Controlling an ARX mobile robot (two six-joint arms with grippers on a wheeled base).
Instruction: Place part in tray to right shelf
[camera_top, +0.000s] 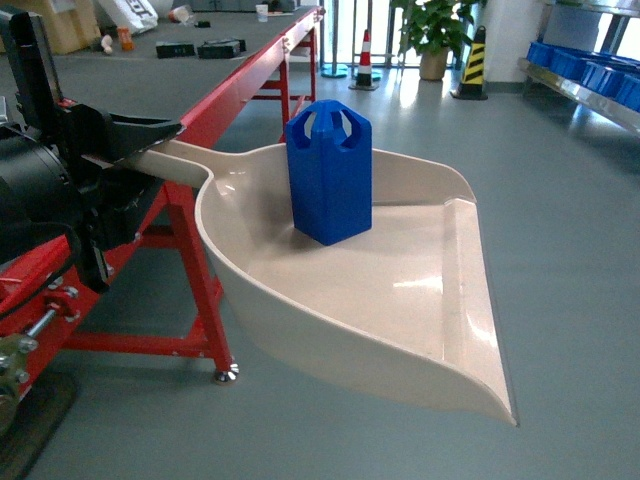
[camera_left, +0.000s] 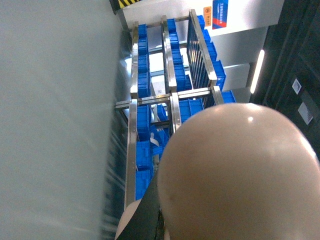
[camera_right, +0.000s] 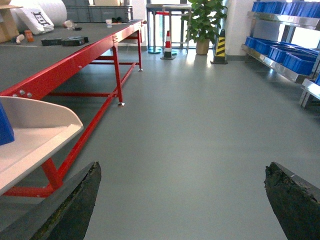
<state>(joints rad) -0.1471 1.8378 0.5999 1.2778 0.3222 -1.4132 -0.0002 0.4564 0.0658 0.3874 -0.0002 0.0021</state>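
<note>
Part (camera_top: 329, 172) upright in tray (camera_top: 400, 290), clear of rims

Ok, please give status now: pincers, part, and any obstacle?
Left pincer shut on tray handle; right pincer open, empty. Part upright in tray. Floor ahead open; right shelf far.
</note>
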